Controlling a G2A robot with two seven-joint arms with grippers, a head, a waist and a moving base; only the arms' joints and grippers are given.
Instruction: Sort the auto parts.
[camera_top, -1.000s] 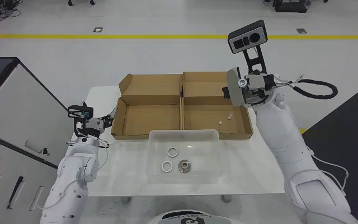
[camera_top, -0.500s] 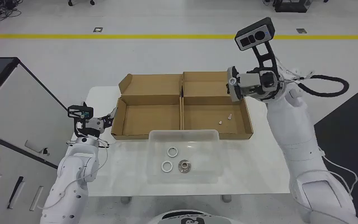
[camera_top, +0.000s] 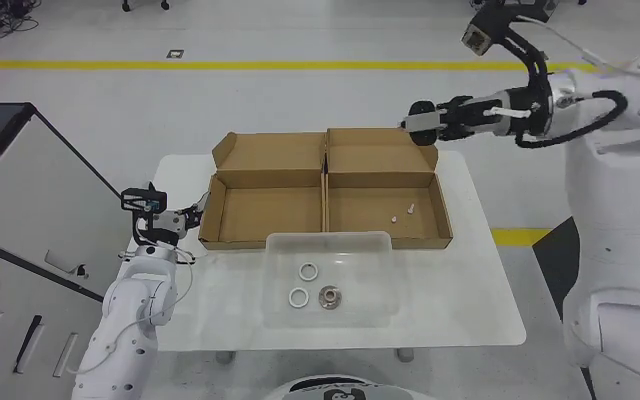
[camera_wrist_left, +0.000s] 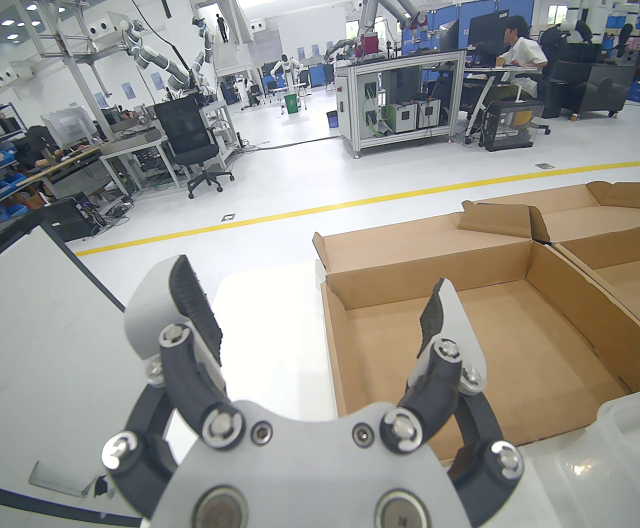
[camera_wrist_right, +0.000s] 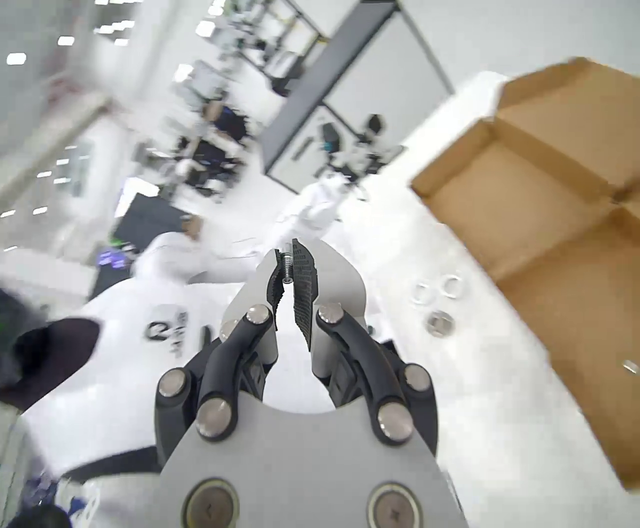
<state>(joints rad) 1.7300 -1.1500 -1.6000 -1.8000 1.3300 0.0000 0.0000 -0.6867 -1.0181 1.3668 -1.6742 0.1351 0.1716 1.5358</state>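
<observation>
Right gripper (camera_wrist_right: 286, 272): jaws pinched almost shut on a small threaded metal screw (camera_wrist_right: 286, 264), ribbed black pads on either side. Past the jaws and below, two white rings (camera_wrist_right: 452, 285) and a round grey flanged nut (camera_wrist_right: 439, 322) in a clear plastic tray (camera_top: 327, 236) on the white desk (camera_top: 470, 290).

Left gripper (camera_wrist_left: 311, 277): jaws spread wide, with a brown cardboard box (camera_wrist_left: 525, 340) just ahead, matte and open-topped.

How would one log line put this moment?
right hand: shut on screw, near far corner of right box | left hand: open, beside left box | bin: two rings, one nut
</observation>
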